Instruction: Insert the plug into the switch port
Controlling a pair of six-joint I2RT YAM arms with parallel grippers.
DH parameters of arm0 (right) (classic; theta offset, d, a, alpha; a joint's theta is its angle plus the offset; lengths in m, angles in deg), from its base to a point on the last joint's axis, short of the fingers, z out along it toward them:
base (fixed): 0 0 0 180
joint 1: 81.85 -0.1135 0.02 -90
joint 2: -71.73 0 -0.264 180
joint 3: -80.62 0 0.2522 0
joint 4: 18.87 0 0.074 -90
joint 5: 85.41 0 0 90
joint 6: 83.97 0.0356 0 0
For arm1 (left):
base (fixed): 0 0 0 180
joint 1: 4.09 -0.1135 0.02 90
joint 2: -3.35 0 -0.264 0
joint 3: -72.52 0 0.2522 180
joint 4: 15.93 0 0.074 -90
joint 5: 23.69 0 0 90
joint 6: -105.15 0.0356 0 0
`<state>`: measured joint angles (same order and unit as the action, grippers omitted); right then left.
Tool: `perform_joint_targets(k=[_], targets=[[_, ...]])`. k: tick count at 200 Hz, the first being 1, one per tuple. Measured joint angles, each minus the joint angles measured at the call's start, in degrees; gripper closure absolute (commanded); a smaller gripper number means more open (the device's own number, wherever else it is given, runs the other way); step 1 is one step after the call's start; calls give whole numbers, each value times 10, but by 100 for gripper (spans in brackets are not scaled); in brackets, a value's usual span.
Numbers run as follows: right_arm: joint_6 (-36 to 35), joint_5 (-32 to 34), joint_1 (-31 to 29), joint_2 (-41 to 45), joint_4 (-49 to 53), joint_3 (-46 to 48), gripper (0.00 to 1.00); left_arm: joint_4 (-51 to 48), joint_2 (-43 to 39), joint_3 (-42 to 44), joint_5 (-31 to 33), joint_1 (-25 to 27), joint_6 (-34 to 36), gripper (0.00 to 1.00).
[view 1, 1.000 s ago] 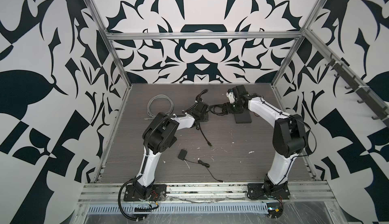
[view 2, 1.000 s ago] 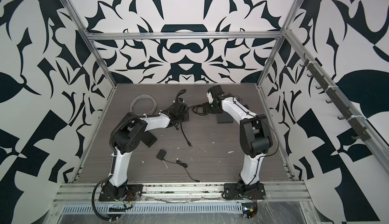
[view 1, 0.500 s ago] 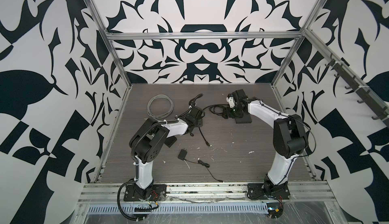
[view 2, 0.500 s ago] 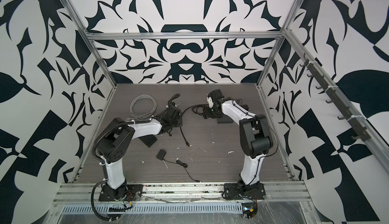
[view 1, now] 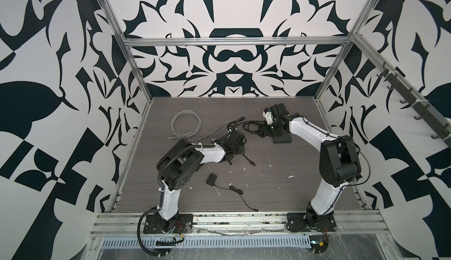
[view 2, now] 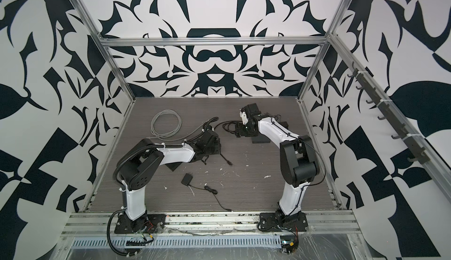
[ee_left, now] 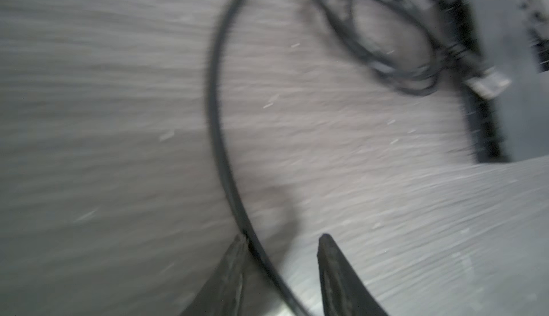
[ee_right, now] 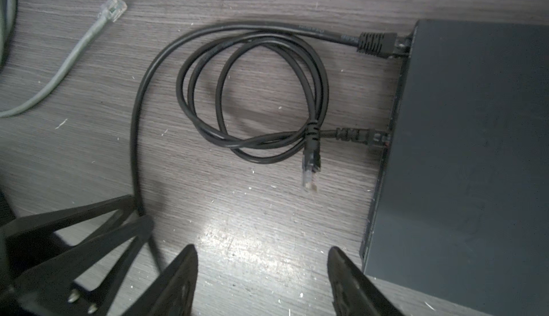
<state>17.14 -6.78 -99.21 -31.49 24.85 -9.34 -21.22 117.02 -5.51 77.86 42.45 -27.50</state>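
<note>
In both top views the switch (view 1: 283, 139) (view 2: 260, 141) lies flat on the bench (view 1: 268, 192) (view 2: 256, 192), towards the back right. A black coil (view 1: 251, 127) (view 2: 227, 127) lies just beside it. The right claw (view 1: 264, 132) (view 2: 240, 132) hangs low over that coil. The left claw (view 1: 238, 144) (view 2: 213, 144) sits nearer the middle, apart from the switch, and a thin black cable (view 1: 247, 159) (view 2: 225, 159) trails out from under it. A grey cable (view 1: 186, 124) (view 2: 166, 124) is looped at the back left. A small box (view 1: 211, 179) (view 2: 187, 179) lies nearer the front. The plug is too small to pick out here.

The left wrist view is smeared. The left claw (ee_left: 283, 238) stands partly open. The black cable (ee_left: 214, 106) runs through the gap against one finger (ee_left: 234, 267), clear of the other, so it is not pinched. Beyond it are the coil (ee_left: 380, 32) and the switch (ee_left: 505, 47).

The right wrist view is sharp. The right claw (ee_right: 262, 249) gapes wide over bare bench (ee_right: 252, 240) and holds nothing. One finger (ee_right: 350, 282) is just beside the switch (ee_right: 460, 151). Two connectors (ee_right: 377, 44) are seated in the switch's side. The plug (ee_right: 310, 166) lies loose on the bench across the coil (ee_right: 252, 92), near the switch, its clear tip in no port. The black cable (ee_right: 135, 121) leads into the left claw (ee_right: 141, 210). The grey cable (ee_right: 68, 59) ends in a clear tip, well apart.
</note>
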Motion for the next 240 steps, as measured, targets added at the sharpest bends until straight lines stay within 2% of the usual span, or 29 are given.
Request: perform_joint_targets(k=[44,82,134,178,202,240], targets=[[0,1,0,0,-3,2,27,33,78,-94,-30,1,-1,57],[-1,1,0,1,-2,10,27,35,78,-92,-42,-2,21,56],[0,-5,0,29,-2,35,27,-27,-15,-24,-81,-9,86,53],[0,-11,0,37,-6,35,27,-54,-73,10,-94,-22,103,53],[0,-12,0,37,-7,36,27,-94,-114,40,-67,-23,94,51],[0,-15,0,36,-7,36,27,-189,-214,113,15,0,50,48]])
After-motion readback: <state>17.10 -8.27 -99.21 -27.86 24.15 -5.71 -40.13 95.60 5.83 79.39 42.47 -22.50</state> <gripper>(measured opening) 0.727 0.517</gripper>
